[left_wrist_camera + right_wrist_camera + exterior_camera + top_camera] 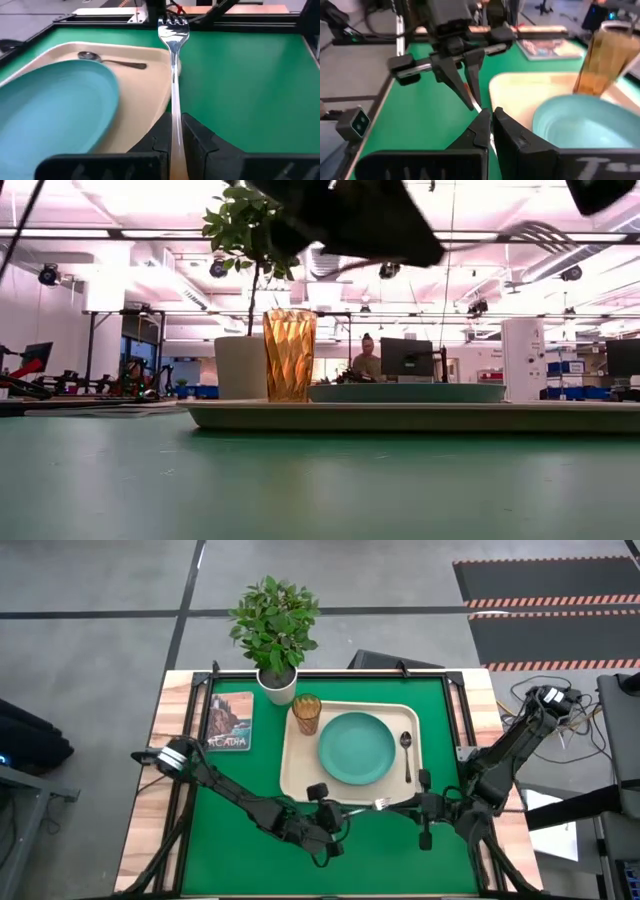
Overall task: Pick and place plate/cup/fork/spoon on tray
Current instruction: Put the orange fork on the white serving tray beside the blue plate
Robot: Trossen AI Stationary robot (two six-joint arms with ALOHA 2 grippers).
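Left claw (335, 808) closed on the fork (172, 75), well above the green desk (230, 840) just off the tray's (292, 765) near rim, around 6 o'clock from the plate (356, 747). Fork held by its handle between the two dark fingers (200, 142), tines pointing out ahead of the claw toward 3 o'clock, shaft running along and just outside the tray's near right corner. In the low view, fork (520, 232) clear of the desk, lifted above tray height. Right claw (424, 808) just beside, at 3 o'clock from the fork tines, facing the left claw; fingers close together with only a thin slit between them, holding nothing visible. Plate at the tray's middle. Cup (306, 713) upright in the tray's far left corner, at 10 o'clock from the plate. Spoon (406, 752) flat along the tray's right side, at 3 o'clock from the plate, bowl toward the far edge. Beyond the tray, at 11 o'clock, a potted plant (276, 635) in a white pot; a book (230, 721) flat on the desk at 9 o'clock from the cup. Far behind in the low view, a person (368, 358) seated at a monitor.
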